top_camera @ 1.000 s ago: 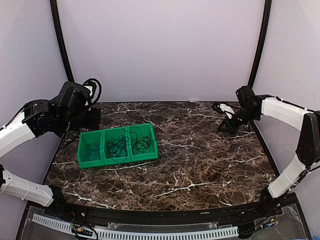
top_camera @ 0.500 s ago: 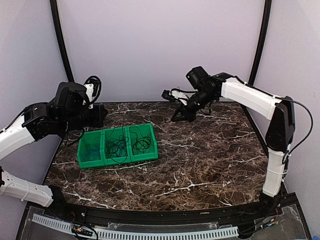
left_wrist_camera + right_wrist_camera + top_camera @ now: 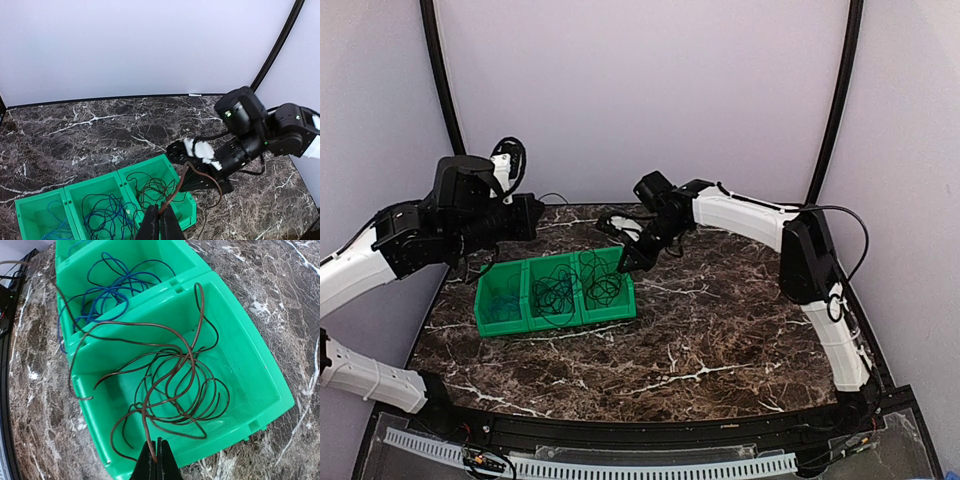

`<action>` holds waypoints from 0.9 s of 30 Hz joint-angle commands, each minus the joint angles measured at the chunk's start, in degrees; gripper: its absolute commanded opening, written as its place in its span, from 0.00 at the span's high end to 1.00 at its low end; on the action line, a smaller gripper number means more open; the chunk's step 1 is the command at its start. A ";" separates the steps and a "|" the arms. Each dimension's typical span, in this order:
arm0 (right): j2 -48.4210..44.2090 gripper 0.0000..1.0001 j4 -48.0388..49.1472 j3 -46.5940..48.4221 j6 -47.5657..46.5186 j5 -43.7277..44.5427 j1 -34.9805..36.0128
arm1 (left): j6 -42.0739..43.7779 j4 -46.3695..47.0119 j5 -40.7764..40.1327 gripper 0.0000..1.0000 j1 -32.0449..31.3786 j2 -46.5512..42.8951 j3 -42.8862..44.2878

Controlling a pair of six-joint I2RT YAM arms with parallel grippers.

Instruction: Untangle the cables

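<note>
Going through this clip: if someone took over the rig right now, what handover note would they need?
Left gripper: fingers shut, holding a thin brown cable, raised near the green bin.
Right gripper: fingers shut, over the bin's right-end compartment, pinching an end of the dark cable.
Cables: dark cable looped in that compartment, blue cable bunched in the middle one.
Done: one brown cable lifted up.
Left: pull each bunch out and untangle it.
</note>
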 commanded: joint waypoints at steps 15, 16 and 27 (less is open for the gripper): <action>-19.56 0.54 9.77 -21.34 2.17 8.02 -0.02 | 6.72 16.66 2.14 1.00 -0.29 15.66 8.37; -21.29 0.53 10.09 -23.98 1.72 8.37 -0.23 | 6.91 17.38 2.04 1.00 -0.29 16.09 7.85; -36.75 0.50 13.63 -47.20 -1.33 6.48 -9.39 | 11.60 22.20 -0.14 1.00 2.46 30.83 14.33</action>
